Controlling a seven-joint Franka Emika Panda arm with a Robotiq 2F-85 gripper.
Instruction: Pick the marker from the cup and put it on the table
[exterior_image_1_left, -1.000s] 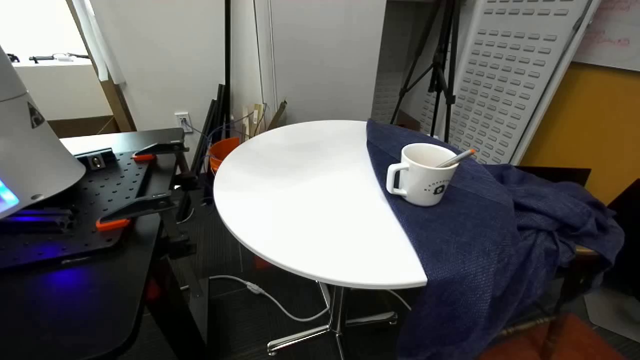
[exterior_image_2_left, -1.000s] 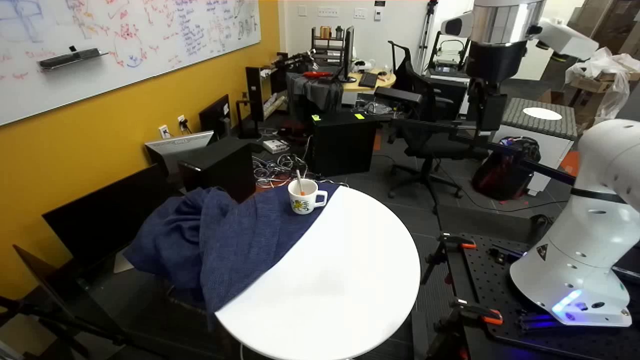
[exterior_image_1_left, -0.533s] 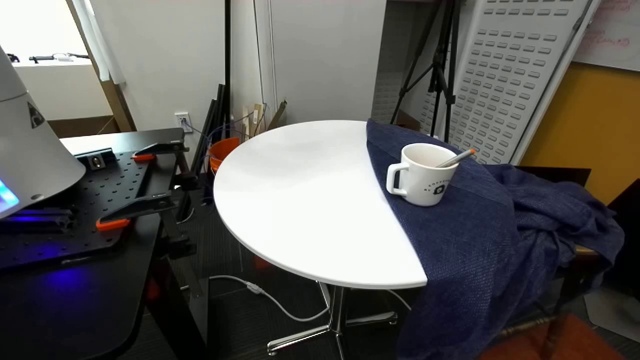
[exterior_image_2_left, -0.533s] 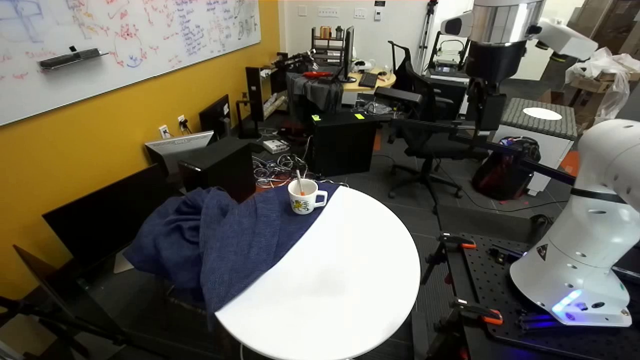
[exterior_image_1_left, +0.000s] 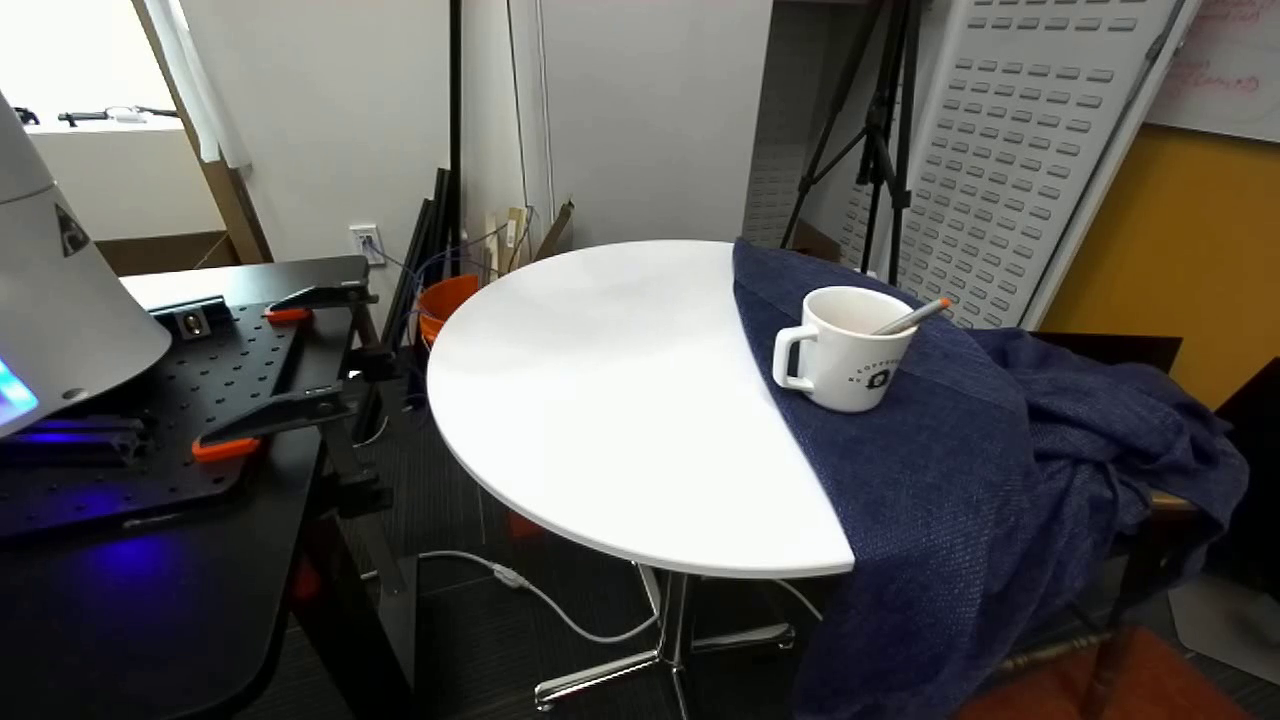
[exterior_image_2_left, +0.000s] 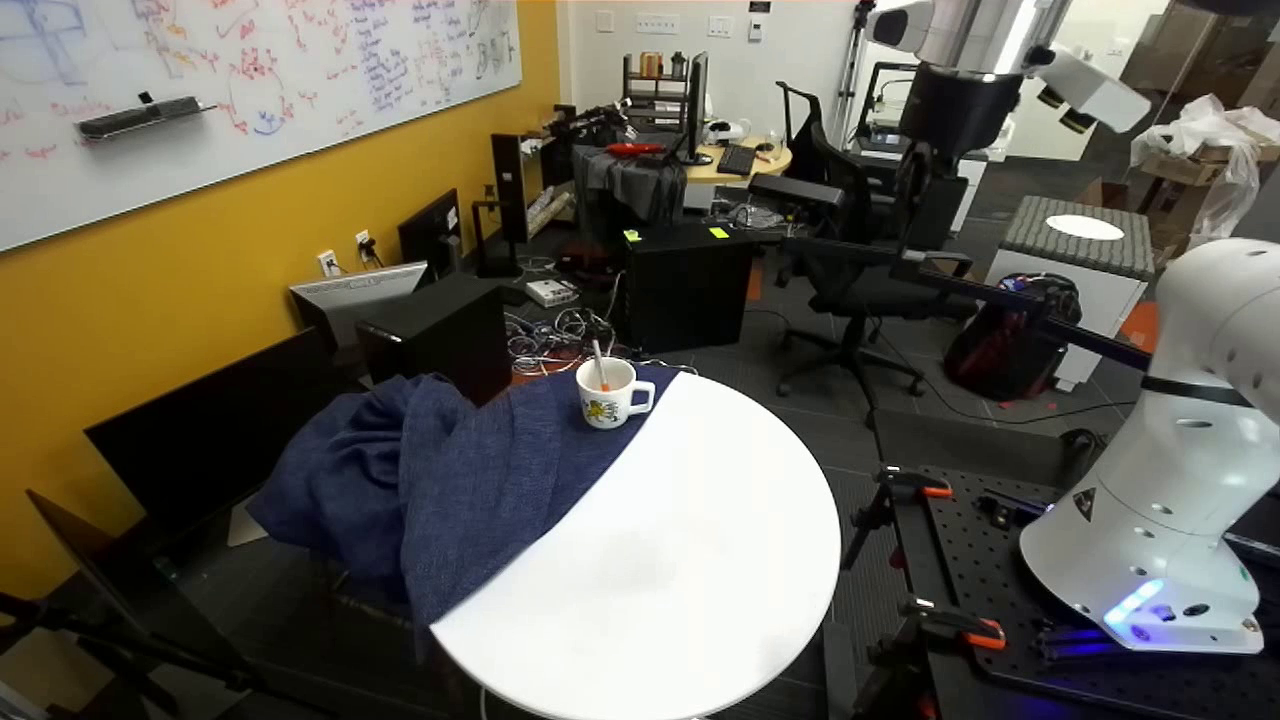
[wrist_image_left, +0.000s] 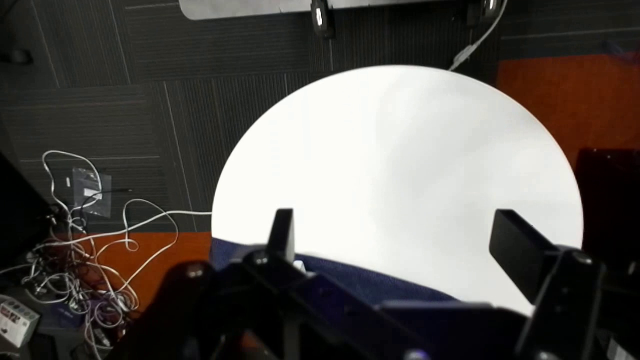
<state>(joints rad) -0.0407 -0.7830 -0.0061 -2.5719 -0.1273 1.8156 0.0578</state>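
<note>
The marker (exterior_image_1_left: 912, 317) leans in the cup (exterior_image_1_left: 848, 370), its upper end sticking out past the rim. In an exterior view a broad yellow wall (exterior_image_2_left: 260, 225) carries a whiteboard (exterior_image_2_left: 330, 60) full of coloured writing. The table (exterior_image_1_left: 620, 400), round and white-topped on a metal leg frame, stands near a black workbench (exterior_image_1_left: 170, 600), with floor showing between them. From a perforated plate (exterior_image_2_left: 972, 540) on that workbench rises the white arm (exterior_image_2_left: 1190, 430), a blue light (exterior_image_2_left: 1133, 602) glowing at its base. A dark blue cloth (exterior_image_1_left: 930, 450) covers one side of the tabletop and spills over the edge in folds. The gripper (wrist_image_left: 397, 235) hangs at the end of the arm, well apart from the cup; in the wrist view its two black fingers (wrist_image_left: 284, 230) are spread wide, with white tabletop visible between them. Clamps (exterior_image_1_left: 272, 418) with orange tips sit along the workbench edge. The cup, a squat white mug with printed decoration, stands upright on the cloth, near the line where cloth meets bare tabletop, its handle turned toward the bare part. In the wrist view a small white piece (wrist_image_left: 299, 265) shows beside a finger, mostly hidden, and I cannot tell what it is. The marker itself is thin and straight with a grey barrel: in an exterior view its raised end (exterior_image_1_left: 943, 303) is orange, and in an exterior view an orange part (exterior_image_2_left: 604, 386) also shows lower down, inside the mouth of the cup.
</note>
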